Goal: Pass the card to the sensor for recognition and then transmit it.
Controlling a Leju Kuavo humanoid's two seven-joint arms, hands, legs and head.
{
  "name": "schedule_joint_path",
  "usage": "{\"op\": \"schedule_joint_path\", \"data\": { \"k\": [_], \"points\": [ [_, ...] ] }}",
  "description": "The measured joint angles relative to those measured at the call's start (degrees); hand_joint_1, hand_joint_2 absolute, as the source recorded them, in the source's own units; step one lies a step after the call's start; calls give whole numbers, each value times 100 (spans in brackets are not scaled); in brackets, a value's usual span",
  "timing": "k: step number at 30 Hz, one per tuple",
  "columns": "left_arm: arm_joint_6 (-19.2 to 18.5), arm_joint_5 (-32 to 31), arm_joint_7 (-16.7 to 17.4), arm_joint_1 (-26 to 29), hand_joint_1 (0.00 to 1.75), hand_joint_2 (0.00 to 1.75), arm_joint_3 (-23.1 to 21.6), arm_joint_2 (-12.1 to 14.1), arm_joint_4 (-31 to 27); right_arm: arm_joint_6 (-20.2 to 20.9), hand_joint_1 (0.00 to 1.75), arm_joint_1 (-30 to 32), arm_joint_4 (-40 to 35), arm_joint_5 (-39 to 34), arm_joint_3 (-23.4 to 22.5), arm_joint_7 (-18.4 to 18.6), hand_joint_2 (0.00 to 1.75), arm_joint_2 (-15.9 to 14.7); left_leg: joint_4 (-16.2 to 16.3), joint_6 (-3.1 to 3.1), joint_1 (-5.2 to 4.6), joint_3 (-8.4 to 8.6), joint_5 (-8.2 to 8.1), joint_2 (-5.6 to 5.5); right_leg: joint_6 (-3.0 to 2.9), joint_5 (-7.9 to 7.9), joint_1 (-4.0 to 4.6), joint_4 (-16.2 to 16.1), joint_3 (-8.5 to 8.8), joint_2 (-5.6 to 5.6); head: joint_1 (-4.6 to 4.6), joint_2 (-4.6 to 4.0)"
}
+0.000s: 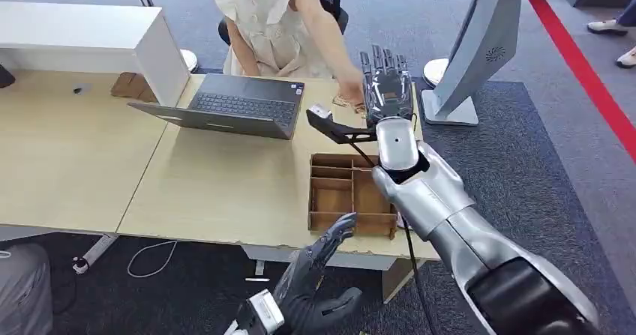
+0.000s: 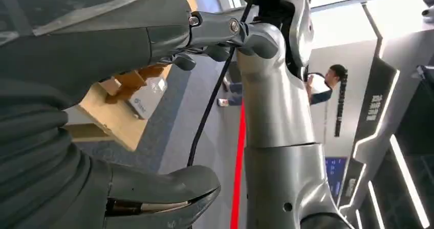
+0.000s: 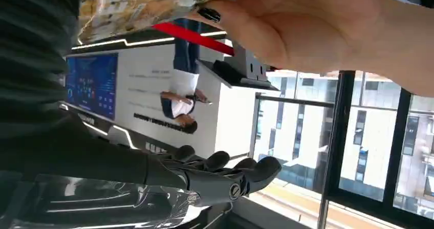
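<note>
**Head view: my right hand meets the person's hand over the card**

Head view, upper centre of the frame: my right hand (image 1: 387, 88) reaches out past the laptop (image 1: 232, 106), its fingers (image 1: 377, 59) straight and spread. A person's hand (image 1: 349, 89) touches it at the far edge of the surface (image 1: 217, 192). In the right wrist view the card (image 3: 135, 3) sits along the top left, pinched at one end by the person's hand; whether my own fingers also press on it I cannot tell.

I judge the card light, thin, stiff and glossy, so likely to slip; best taken by its flat faces near one short edge.

My left hand (image 1: 311, 286) hangs at the bottom centre, fingers loosely apart, holding nothing, below the wooden tray (image 1: 351, 192).
</note>
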Motion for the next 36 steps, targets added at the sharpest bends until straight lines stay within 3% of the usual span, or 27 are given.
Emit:
{"op": "schedule_joint_path", "data": {
  "k": [15,36],
  "points": [
    [90,17,-33,-52,0,175,-35,-39,98,9,0,260,-516,105,-57,-127,175,-241,0,0,0,1,0,1,0,0,0,0,0,1,2,0],
    [190,59,-17,-100,0,175,-107,-39,100,85,0,333,-724,162,-136,-188,175,-306,0,0,0,0,0,1,0,0,0,0,0,1,0,0]
  ]
}}
